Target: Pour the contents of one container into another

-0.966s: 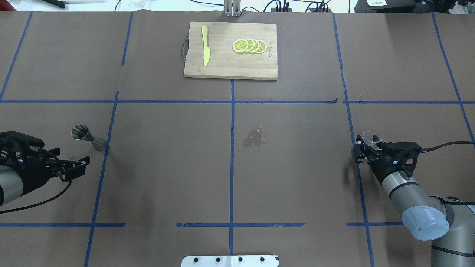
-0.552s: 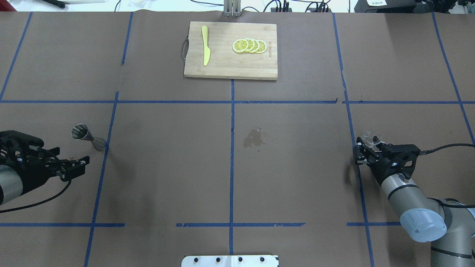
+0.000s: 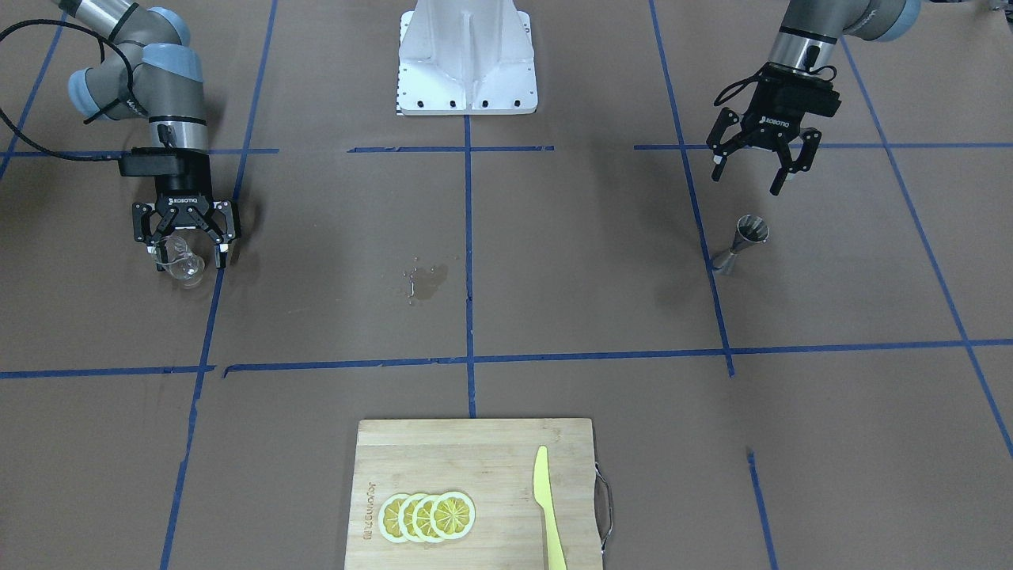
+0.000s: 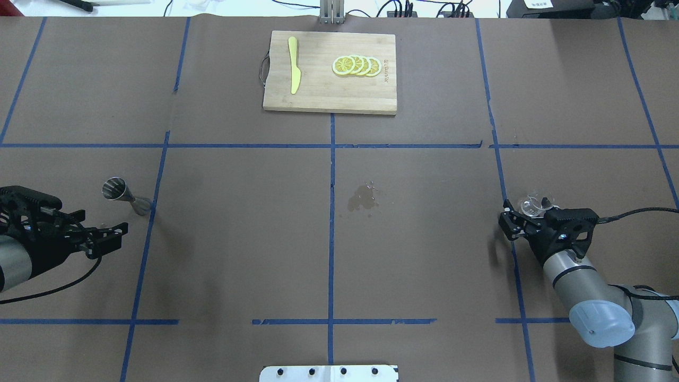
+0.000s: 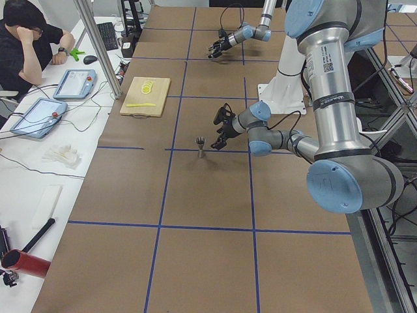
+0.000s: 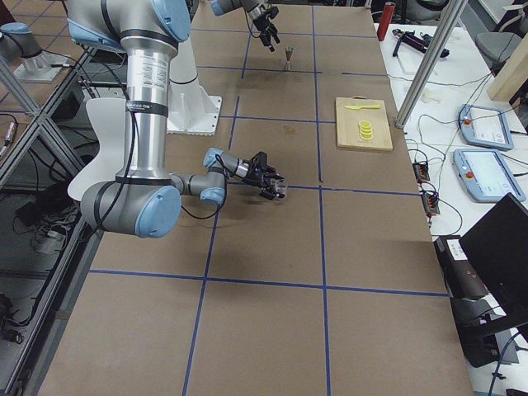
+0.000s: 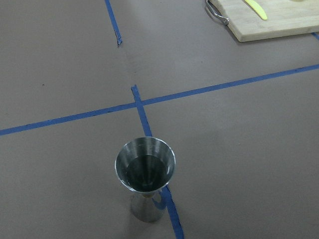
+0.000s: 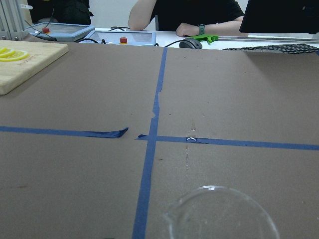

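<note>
The clear glass cup [image 3: 181, 265] stands on the brown table at my right, its rim filling the bottom of the right wrist view [image 8: 222, 215]. My right gripper [image 3: 187, 255] is open, one finger on each side of the cup and a gap to each. In the overhead view the cup [image 4: 533, 204] shows just over that gripper [image 4: 522, 215]. The steel jigger [image 4: 125, 195] stands upright on a blue tape line at my left, with dark liquid in its upper cone [image 7: 145, 172]. My left gripper [image 3: 748, 180] hangs open and empty, a short way back from the jigger [image 3: 741, 245].
A small wet puddle [image 4: 364, 198] lies near the table's middle. At the far edge sits a wooden cutting board [image 4: 329, 98] with lemon slices [image 4: 356, 66] and a yellow knife [image 4: 293, 64]. Operators sit beyond the table's far side.
My right gripper's fingers stand wider apart than before, and the wrist has sunk slightly toward the robot, with the cup showing a little nearer. The left arm has barely moved.
</note>
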Controlling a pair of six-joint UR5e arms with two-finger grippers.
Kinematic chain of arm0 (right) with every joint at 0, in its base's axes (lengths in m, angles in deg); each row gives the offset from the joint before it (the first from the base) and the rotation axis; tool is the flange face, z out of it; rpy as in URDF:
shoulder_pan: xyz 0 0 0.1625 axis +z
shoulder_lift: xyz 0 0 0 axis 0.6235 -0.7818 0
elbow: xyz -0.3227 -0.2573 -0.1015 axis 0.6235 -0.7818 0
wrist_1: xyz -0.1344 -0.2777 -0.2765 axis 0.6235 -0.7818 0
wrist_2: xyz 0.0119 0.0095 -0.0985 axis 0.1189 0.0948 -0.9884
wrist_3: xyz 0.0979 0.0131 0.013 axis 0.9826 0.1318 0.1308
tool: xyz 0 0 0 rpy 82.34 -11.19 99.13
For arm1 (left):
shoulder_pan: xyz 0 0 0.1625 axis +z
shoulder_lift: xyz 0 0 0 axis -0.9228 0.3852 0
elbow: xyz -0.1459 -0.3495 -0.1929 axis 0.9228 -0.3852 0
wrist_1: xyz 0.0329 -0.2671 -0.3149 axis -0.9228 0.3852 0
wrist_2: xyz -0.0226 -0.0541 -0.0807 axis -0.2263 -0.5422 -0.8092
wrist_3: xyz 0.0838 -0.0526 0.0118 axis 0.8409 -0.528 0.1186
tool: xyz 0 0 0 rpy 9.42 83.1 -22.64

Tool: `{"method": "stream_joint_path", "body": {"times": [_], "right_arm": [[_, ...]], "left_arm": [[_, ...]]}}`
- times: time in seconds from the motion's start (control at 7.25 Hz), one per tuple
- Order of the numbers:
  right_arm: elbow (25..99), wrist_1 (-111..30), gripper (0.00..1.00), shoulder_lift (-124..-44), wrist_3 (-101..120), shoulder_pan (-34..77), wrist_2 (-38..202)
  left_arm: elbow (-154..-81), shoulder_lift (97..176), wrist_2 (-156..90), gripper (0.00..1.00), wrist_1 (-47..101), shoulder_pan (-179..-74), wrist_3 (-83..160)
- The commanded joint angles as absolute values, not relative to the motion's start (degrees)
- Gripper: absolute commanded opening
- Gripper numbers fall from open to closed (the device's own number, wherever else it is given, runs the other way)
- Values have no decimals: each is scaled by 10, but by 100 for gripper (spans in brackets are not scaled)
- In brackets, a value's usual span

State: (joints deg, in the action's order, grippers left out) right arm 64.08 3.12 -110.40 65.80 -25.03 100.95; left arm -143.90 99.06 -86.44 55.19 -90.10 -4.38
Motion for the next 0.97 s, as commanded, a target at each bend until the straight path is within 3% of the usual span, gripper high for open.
{"method": "stream_joint_path", "body": {"times": [0.0, 0.83], "right_arm": [[644, 31, 100, -1103, 657, -250, 1012], [671, 32, 100, -1129, 651, -249, 1015]], "left_arm": [[-1439, 991, -864, 100, 552, -901, -44], [-1444, 991, -864, 100, 552, -902, -44]]}}
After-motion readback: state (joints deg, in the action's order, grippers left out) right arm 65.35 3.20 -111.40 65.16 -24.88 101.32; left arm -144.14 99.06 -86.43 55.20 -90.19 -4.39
